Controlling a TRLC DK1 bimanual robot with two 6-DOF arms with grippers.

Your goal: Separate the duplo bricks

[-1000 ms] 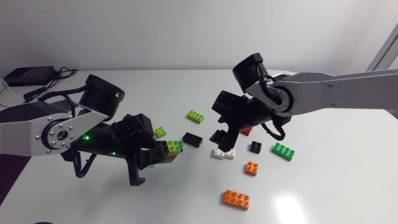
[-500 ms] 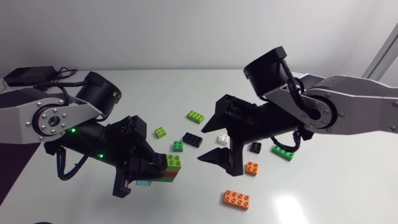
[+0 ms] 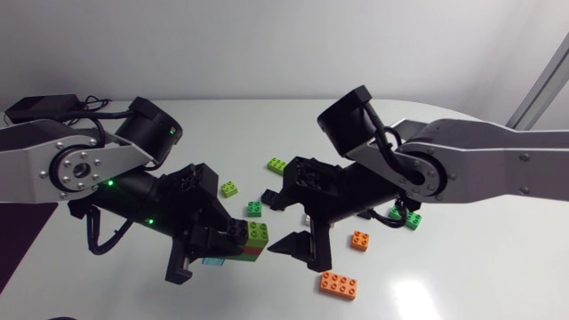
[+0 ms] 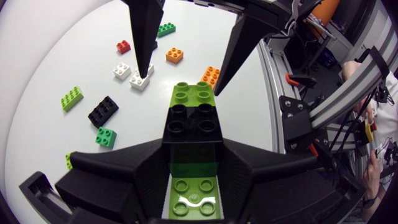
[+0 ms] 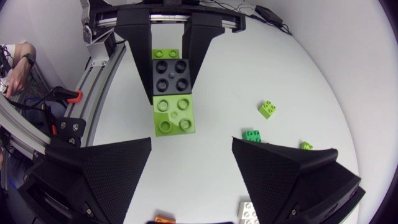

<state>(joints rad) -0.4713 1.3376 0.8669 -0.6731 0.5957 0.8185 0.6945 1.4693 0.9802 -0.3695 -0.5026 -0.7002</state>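
While its far end is being left free for pulling, the brick stack (image 3: pixel 256 234) is being clamped by the left gripper (image 3: pixel 213 247), toward seven o'clock on the table (image 3: pixel 444 284). At the stack's three o'clock, the right gripper (image 5: pixel 191 146) is being held wide open and empty, apparently lined up for the green end brick (image 5: pixel 174 115).

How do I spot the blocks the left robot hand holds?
Over the white table, find the left arm's matte black gripper. It clamps a stack of plastic bricks: lime green square brick on the right, black one on the left. All bricks outside the stack lie loose on the table.
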